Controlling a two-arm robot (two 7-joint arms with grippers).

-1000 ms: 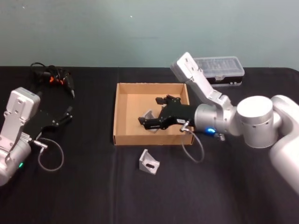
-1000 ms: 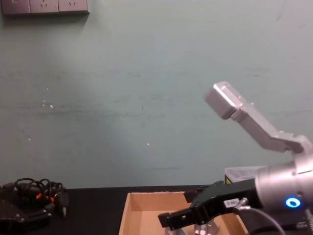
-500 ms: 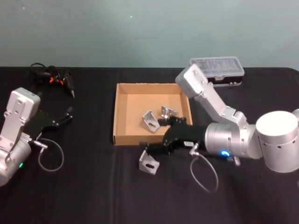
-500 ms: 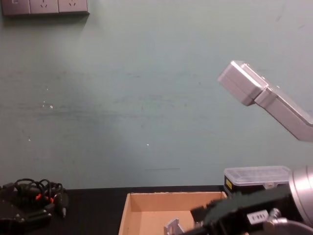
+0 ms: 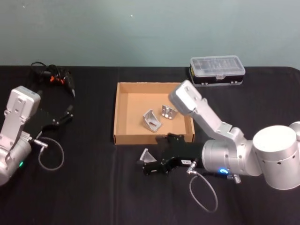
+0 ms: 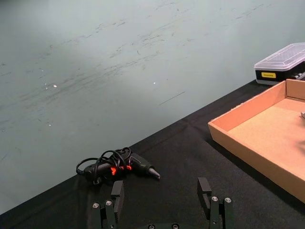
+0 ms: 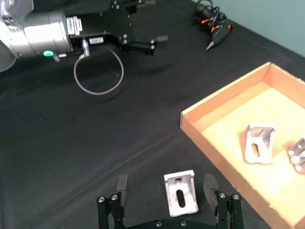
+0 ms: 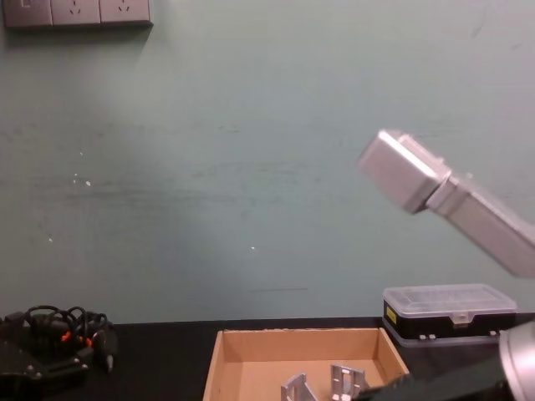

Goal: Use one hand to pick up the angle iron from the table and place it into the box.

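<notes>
One angle iron (image 7: 181,193) on the table (image 5: 93,187): it lies just in front of the near wall of the box (image 5: 116,117), apart from the cardboard.
Two more brackets (image 5: 152,120): they rest close together on the box floor, near its middle.
Right gripper (image 7: 166,185): low over the table with its fingers (image 7: 122,183) spread, one on each side of the angle iron. I see no contact.
Step in hand: the grasp, by my judgement.
Doing it well: centre the bracket between the pads and sink low enough to meet its flat sides, then close squarely. Smooth metal caught by a corner will likely pivot or slip out.
After the grasp: lift clear of the low cardboard wall before crossing it, and aim for bare floor beside the two inside.
Left gripper (image 5: 65,116): parked at the table's left side, fingers apart, holding nothing.
Surface: flat, matte black, reaching back to the wall.
Room: a pale green wall (image 8: 209,167) with sockets (image 8: 75,10) high up. A plastic case (image 5: 217,70) sits behind the box, and a tangle of black cable (image 5: 51,75) lies far left.
</notes>
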